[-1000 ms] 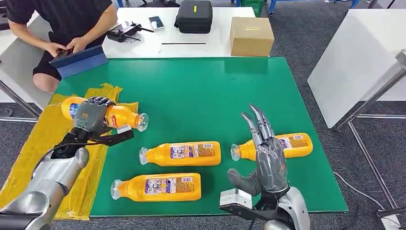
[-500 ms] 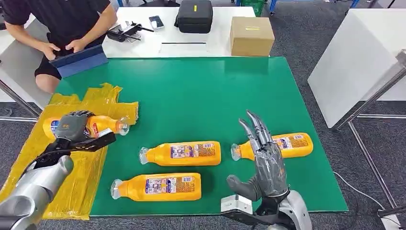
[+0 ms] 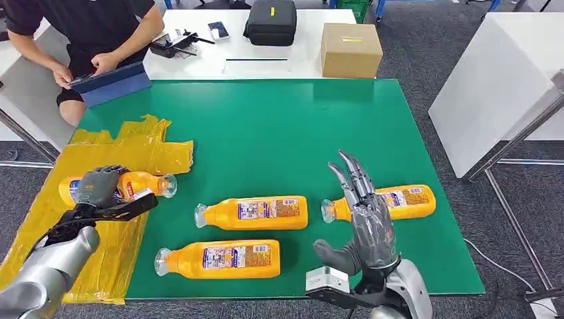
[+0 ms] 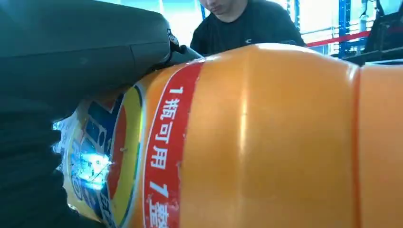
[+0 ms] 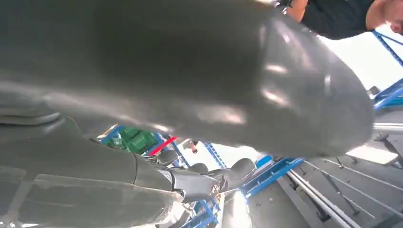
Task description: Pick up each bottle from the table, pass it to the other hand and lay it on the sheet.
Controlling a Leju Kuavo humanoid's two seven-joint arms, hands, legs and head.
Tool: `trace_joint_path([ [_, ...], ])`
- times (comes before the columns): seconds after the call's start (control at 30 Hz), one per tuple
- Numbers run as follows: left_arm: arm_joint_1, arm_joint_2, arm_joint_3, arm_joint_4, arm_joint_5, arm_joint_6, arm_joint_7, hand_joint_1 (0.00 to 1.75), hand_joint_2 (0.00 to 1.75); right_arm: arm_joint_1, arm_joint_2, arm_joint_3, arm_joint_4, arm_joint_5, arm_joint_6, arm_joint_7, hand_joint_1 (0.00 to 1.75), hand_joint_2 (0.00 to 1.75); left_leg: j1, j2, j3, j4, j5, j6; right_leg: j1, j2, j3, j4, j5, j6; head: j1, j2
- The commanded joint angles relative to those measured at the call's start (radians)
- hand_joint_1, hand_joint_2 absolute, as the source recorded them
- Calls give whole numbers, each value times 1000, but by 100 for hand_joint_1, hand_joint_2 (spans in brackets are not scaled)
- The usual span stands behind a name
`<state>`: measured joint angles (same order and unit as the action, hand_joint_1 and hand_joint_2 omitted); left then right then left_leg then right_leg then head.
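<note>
Left hand (image 3: 98, 187) grips orange plastic bottle (image 3: 143, 184) lying over crinkled yellow sheet (image 3: 106, 154). Right hand (image 3: 370, 222) holds nothing, fingers straight, spread, near rightmost orange bottle (image 3: 406, 200).

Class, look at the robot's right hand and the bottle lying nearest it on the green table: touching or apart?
Apart. In the head view the open right hand overlaps the bottle near its neck, but the hand is well above it.

- Even overhead light is brightening the head view, casting soft shadows beneath each bottle (image 3: 255, 212).
- Backlight is blowing out both wrist views.
- The right hand (image 5: 190, 80) is appearing blurred, glare streaking it.
</note>
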<state>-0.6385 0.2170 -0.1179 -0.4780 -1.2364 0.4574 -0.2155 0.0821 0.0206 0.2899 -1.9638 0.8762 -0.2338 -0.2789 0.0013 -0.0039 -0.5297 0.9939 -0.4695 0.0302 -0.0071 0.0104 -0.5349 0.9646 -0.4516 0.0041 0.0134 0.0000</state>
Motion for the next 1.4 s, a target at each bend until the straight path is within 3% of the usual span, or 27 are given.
trace_joint_path([
  [0.03,-43,-74,-3,23,3,-24,-30,0,175,-52,48,-38,33,24,41,19,0,0,0,-3,-1,0,1,-2,0,-4,0,0,0,0,0,0],
  [0.07,-55,-77,-14,36,11,-76,-54,0,175,-55,56,-45,31,31,49,19,0,0,0,-2,-1,0,1,-1,0,-3,0,0,0,0,0,0],
  [0.1,-55,-77,-25,34,7,-78,-69,0,0,-57,58,-47,33,32,54,17,0,0,0,-3,-2,1,1,-2,0,-4,-1,1,0,0,0,0],
  [0.9,-61,-86,-41,18,44,-81,-105,0,0,-55,78,-65,17,37,77,15,0,0,0,-1,-1,1,1,-2,0,-3,-1,1,0,0,0,0],
  [1.03,-55,-80,1,-20,117,-73,-138,0,0,-49,95,-86,1,50,83,30,0,0,0,-1,-1,1,0,-2,0,-2,-1,1,0,-1,0,0],
  [1.13,-9,-52,132,-178,331,-94,-242,0,0,-32,99,-131,-6,52,83,25,0,0,1,0,-2,1,0,-2,1,-1,-2,1,0,-1,0,0],
  [1.23,55,-30,180,-350,422,-162,-242,0,0,-24,102,-155,-3,48,85,6,0,0,1,2,-1,1,0,-2,1,2,-2,1,0,-1,0,0],
  [1.33,205,-29,314,-662,649,-225,-276,0,0,-17,68,-153,14,39,77,1,0,0,1,5,0,0,-1,-2,0,3,-1,1,0,-1,0,0],
  [1.4,324,-40,426,-867,888,-342,-294,0,0,-10,45,-158,28,34,69,1,0,0,0,6,1,-1,-1,-2,0,4,-1,0,1,-1,0,0],
])
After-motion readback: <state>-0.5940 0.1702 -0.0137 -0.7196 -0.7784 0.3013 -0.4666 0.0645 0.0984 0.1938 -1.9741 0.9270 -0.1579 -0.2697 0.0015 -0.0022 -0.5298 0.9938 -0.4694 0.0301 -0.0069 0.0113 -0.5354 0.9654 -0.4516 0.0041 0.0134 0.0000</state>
